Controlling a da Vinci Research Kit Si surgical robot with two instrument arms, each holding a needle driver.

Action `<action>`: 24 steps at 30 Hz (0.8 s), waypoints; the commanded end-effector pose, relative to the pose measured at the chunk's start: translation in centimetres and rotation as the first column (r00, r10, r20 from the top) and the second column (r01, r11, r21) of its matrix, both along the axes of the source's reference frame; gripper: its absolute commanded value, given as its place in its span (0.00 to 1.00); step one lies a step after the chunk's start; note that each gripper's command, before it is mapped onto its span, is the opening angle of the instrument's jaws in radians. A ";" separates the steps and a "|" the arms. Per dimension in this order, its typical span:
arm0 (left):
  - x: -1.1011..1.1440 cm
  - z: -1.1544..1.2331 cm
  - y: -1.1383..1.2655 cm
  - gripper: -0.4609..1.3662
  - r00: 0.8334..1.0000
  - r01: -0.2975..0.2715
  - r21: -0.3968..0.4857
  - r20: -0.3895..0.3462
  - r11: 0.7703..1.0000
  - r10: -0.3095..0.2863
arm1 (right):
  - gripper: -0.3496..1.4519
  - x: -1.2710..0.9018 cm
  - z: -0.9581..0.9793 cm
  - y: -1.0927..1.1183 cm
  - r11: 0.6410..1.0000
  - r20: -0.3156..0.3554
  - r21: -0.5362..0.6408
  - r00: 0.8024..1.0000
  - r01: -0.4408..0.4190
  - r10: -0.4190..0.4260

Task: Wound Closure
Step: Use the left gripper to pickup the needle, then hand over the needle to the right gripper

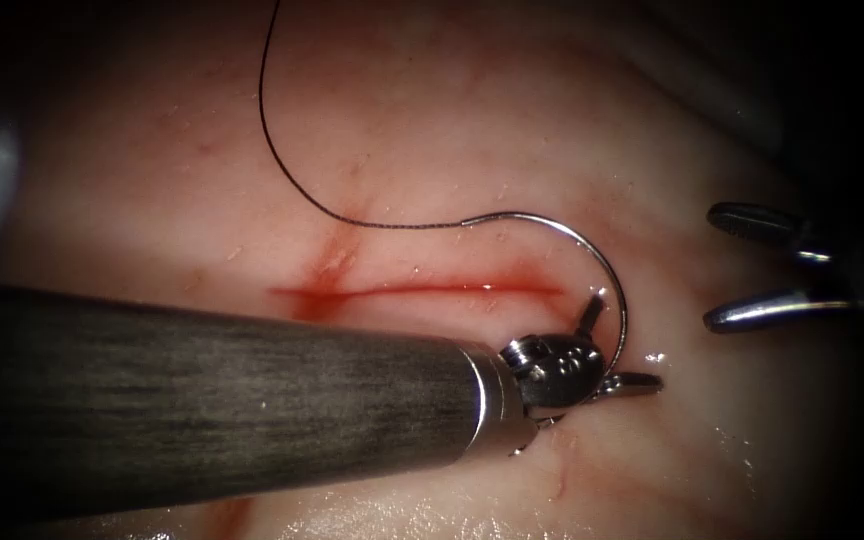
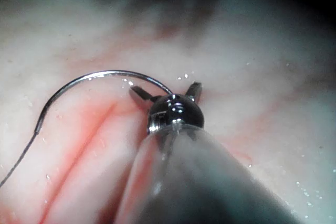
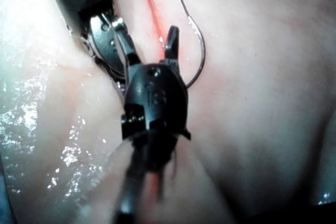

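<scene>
In the endoscope view, the left hand (image 1: 617, 350) sits just off the right end of the cut (image 1: 422, 291), its 2 jaws spread and grasping nothing. The needle (image 1: 592, 255) arcs over that end of the cut and curves down between those open jaws — whether its tip is in the tissue (image 1: 452, 130) I cannot tell. The thread (image 1: 282, 150) trails from the needle's swaged end above the cut. The right hand (image 1: 742, 270) waits well right of the cut, released and empty.

In the left wrist view, the left hand (image 2: 165, 92) splays beside the needle (image 2: 89, 78).

In the right wrist view, the right hand (image 3: 149, 40) gapes toward the cut (image 3: 152, 9) — probably ready to receive.
</scene>
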State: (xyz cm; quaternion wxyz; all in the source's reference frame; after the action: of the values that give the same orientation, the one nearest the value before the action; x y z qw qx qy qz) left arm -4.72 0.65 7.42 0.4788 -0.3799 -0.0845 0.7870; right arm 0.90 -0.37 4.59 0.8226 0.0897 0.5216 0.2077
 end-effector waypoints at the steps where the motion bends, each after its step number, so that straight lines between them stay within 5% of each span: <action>1: 0.01 -0.02 0.00 0.38 1.000 -0.007 0.006 0.010 1.000 0.007 | 0.82 0.00 -0.01 0.00 1.000 -0.001 0.002 1.000 0.002 -0.002; 3: 0.03 -0.03 0.01 0.35 1.000 -0.013 0.009 0.017 1.000 0.012 | 0.82 0.00 -0.01 0.00 1.000 -0.003 0.002 1.000 0.000 0.000; 8: 0.11 -0.12 0.07 0.06 0.999 0.028 -0.028 0.021 0.999 -0.028 | 0.82 0.00 -0.01 0.00 1.000 -0.004 0.002 1.000 0.001 -0.001; 15: 0.23 -0.25 0.13 0.06 0.999 0.018 -0.082 -0.039 0.996 -0.021 | 0.81 -0.02 -0.02 0.01 1.000 -0.006 0.009 1.000 -0.014 0.014; 24: 0.23 -0.37 0.14 0.06 0.991 -0.065 -0.172 -0.125 0.983 0.043 | 0.80 -0.04 -0.04 0.04 0.995 0.013 0.073 0.998 -0.070 0.069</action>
State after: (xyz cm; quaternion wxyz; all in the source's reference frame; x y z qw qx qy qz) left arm -4.48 0.79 7.03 0.4229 -0.3702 0.0072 0.8271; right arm 0.85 -0.31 4.55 0.8133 0.0969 0.5115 0.2600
